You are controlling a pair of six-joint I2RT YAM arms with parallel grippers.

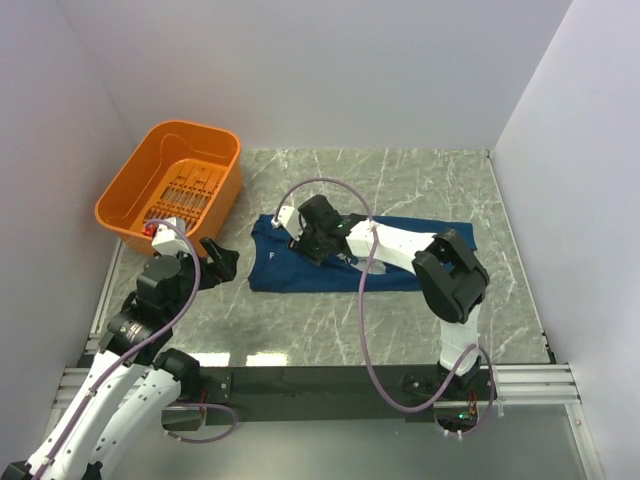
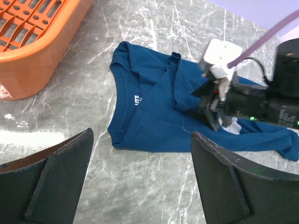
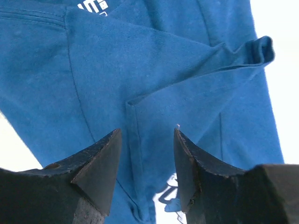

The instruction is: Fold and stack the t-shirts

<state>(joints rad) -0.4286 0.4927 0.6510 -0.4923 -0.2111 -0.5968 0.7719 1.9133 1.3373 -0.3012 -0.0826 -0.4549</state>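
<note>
Count taken from the top view.

- T-shirts: one, the shirt [image 1: 290, 270], at the table's centre.
- Baskets: one, the basket [image 1: 120, 190], at 10 o'clock.
- Tables: one, the table [image 1: 420, 180].
- Arms: two, the left arm [image 1: 130, 330] at 7 o'clock and the right arm [image 1: 450, 275] at 4 o'clock.
- Grippers: two, the left gripper [image 1: 218, 260] and the right gripper [image 1: 305, 245].
- Fingers [image 2: 233, 186]: two per gripper, four in all.
- Purple cables: two, the left cable [image 1: 192, 285] and the right cable [image 1: 362, 300], one looped on each arm.
</note>
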